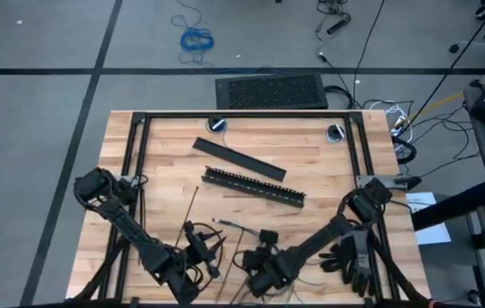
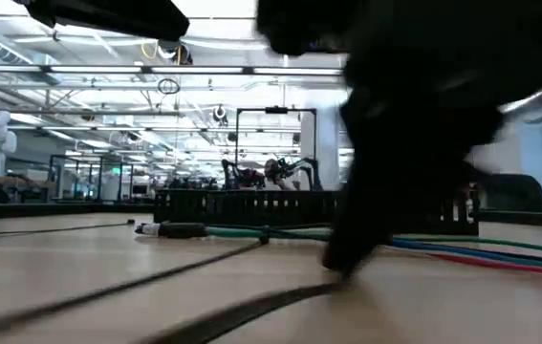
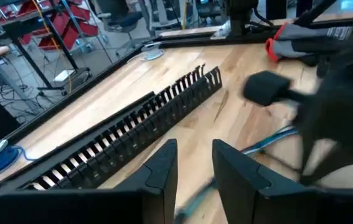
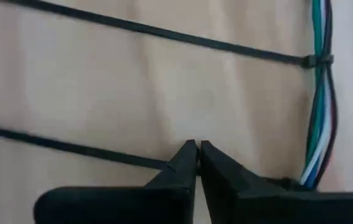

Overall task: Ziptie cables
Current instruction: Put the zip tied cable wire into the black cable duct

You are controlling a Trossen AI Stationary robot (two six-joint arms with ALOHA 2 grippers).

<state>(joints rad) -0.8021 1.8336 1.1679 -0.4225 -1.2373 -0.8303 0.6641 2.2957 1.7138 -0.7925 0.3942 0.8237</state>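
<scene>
— Presently, where are the cables (image 4: 318, 118) found?
— On the wooden table (image 1: 165, 162), near its front edge, bound once by a ziptie (image 4: 164, 35); a second ziptie (image 4: 70, 148) is pinched at its strip by the right gripper (image 4: 197, 148), fingertips closed on it.
— And the left gripper (image 3: 193, 163)?
— Held parted and empty, near the slotted bar (image 3: 132, 130).
— How should the strip be handled?
— It is judged light, springy and slick (easily lost), so a grip near the free tail is advised.

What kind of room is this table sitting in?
Probably a robotics lab or workshop. Beyond the wooden table the low view shows other robot arms on a framed bench under ceiling strip lights, and loose cabling lies on the floor.
</scene>
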